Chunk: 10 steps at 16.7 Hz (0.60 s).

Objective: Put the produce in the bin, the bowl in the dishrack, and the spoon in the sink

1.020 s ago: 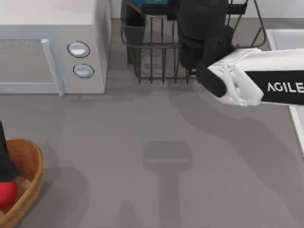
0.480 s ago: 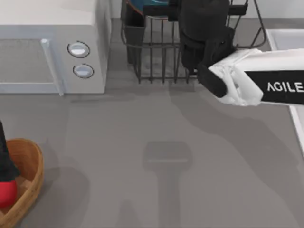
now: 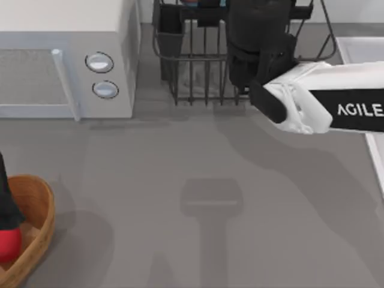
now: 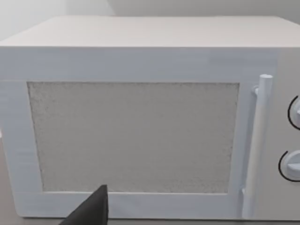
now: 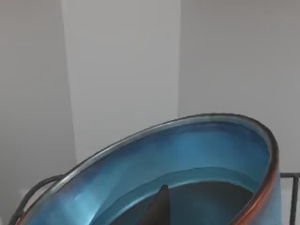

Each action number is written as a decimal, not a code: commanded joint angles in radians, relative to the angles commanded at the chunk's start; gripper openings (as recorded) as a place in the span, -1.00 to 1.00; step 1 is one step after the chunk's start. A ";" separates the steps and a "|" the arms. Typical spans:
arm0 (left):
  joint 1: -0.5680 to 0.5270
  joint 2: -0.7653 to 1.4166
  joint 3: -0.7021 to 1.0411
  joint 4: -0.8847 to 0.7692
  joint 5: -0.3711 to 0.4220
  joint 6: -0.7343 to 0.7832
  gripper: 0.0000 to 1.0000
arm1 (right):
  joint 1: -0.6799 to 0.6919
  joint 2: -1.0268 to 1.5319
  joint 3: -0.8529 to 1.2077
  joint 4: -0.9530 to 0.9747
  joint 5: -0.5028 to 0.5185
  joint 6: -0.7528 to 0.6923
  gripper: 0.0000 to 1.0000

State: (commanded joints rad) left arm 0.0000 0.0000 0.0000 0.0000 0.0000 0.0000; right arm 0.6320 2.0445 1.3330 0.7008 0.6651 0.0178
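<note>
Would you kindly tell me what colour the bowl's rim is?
Reddish-brown, edging the glossy blue bowl; the right wrist view shows it best.

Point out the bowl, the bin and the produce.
bowl (image 5: 187,154): right wrist view, blue inner wall.
bin (image 3: 37,207): top view, light-brown curved wall at the table's left edge.
produce (image 3: 8,245): top view, red rounded surface inside the bin.

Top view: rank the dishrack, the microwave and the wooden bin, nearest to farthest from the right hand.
1. Dishrack, directly under the right hand at the table's back.
2. Microwave, back left.
3. Bin, front left edge, holding the red produce.
</note>
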 joint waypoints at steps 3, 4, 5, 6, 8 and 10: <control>0.000 0.000 0.000 0.000 0.000 0.000 1.00 | 0.000 0.000 0.000 0.000 0.000 0.000 1.00; 0.000 0.000 0.000 0.000 0.000 0.000 1.00 | 0.000 0.000 0.000 0.000 0.000 0.000 1.00; 0.000 0.000 0.000 0.000 0.000 0.000 1.00 | 0.000 0.000 0.000 0.000 0.000 0.000 1.00; 0.000 0.000 0.000 0.000 0.000 0.000 1.00 | 0.000 0.000 0.000 0.000 0.000 0.000 1.00; 0.000 0.000 0.000 0.000 0.000 0.000 1.00 | 0.000 0.000 0.000 0.000 0.000 0.000 1.00; 0.000 0.000 0.000 0.000 0.000 0.000 1.00 | 0.002 0.000 0.000 0.000 0.000 0.000 1.00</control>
State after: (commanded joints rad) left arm 0.0000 0.0000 0.0000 0.0000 0.0000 0.0000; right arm 0.6342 2.0442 1.3332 0.7006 0.6653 0.0178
